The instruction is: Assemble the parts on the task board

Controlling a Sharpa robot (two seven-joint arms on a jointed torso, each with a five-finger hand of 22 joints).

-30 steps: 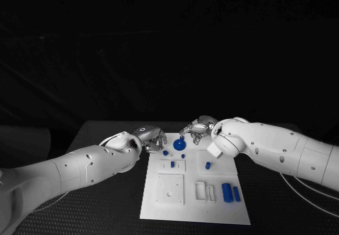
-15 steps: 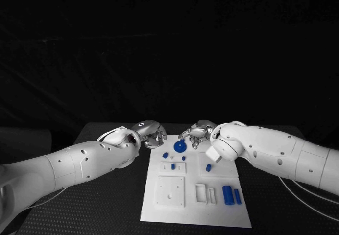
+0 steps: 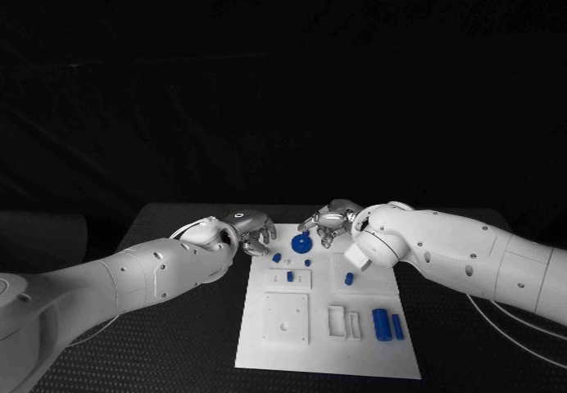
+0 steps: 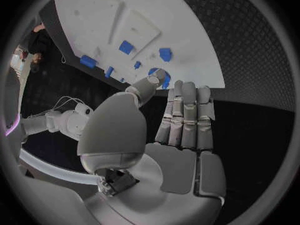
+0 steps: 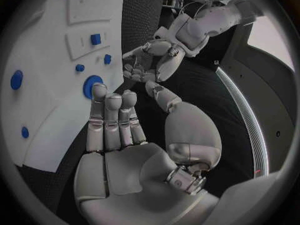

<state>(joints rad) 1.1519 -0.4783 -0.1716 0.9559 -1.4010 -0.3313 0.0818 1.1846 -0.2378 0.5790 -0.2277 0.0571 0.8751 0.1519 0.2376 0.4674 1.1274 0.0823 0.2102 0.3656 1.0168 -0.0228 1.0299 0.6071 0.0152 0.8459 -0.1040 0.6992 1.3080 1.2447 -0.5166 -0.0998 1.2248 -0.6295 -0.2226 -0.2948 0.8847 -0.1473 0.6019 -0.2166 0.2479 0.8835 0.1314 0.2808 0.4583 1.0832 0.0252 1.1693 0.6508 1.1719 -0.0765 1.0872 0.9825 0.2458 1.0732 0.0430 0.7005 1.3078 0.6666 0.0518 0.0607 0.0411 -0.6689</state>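
Woven black table [image 3: 177, 344] — flat white task board [image 3: 283, 344], round blue disc [image 3: 301, 242].

Both arms reaching in over the far end of the table, hands facing each other.

Left arm enters from the near left; its left hand [image 3: 246, 232] hovers by the far left corner of the task board [image 3: 283, 344], fingers [image 4: 186, 116] bent and side by side, thumb set apart, holding nothing. Right arm enters from the near right; its right hand [image 3: 332, 221] hovers above the board's far edge, fingers [image 5: 113, 120] partly curled together, thumb apart, holding nothing.
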